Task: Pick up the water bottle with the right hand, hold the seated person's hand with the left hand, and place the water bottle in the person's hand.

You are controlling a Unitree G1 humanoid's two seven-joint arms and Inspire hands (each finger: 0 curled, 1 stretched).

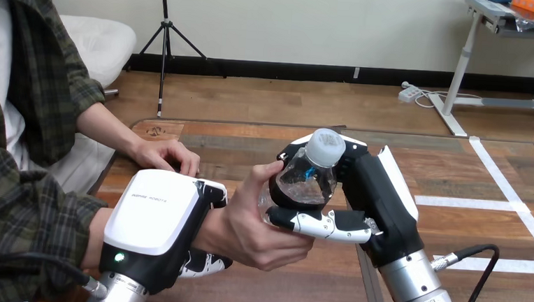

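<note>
Nearly upright, the water bottle (311, 178) points cap-up in the right hand (377, 200).

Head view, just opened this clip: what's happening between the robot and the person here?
The right hand has its fingers curled round the water bottle, held above the table. The person's raised hand touches the bottle, thumb against it. The left hand is wrapped round that hand's wrist. The person's other hand rests on the table.
</note>
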